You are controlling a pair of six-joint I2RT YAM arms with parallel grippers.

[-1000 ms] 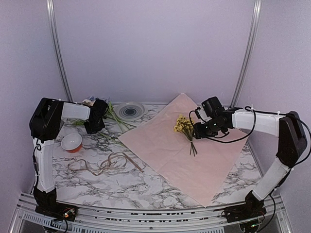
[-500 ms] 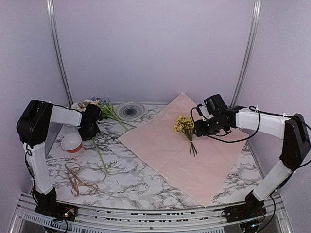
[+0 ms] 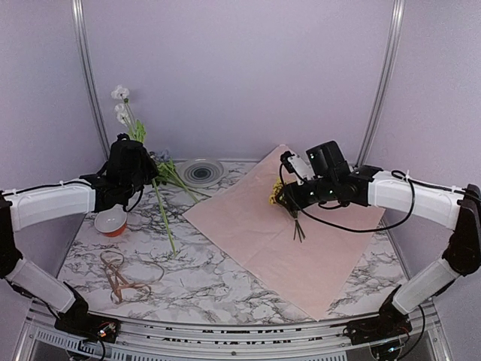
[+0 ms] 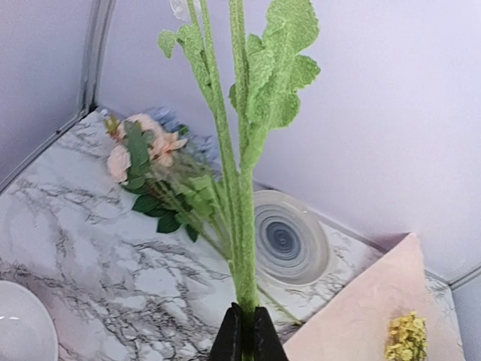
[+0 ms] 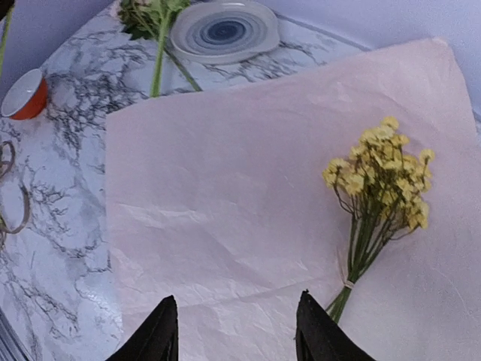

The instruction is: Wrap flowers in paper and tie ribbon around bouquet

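While the left pincer [image 4: 243, 336] clamps a leafy flower stem [image 4: 244, 226] upright above the desk [image 3: 210, 282], the right pincer [image 5: 234, 331] hangs open over the paper [image 5: 218, 203], beside the yellow sprig [image 5: 382, 171].

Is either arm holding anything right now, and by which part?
The left gripper pinches a white flower about midway along its green stem. The right gripper is open above the paper, holding nothing.

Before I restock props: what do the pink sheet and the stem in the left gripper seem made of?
Pink sheet: thin matte paper, judging by its fine creases. Stem: probably plastic with a fuzzy flocked coat; its surface looks uniformly velvety.
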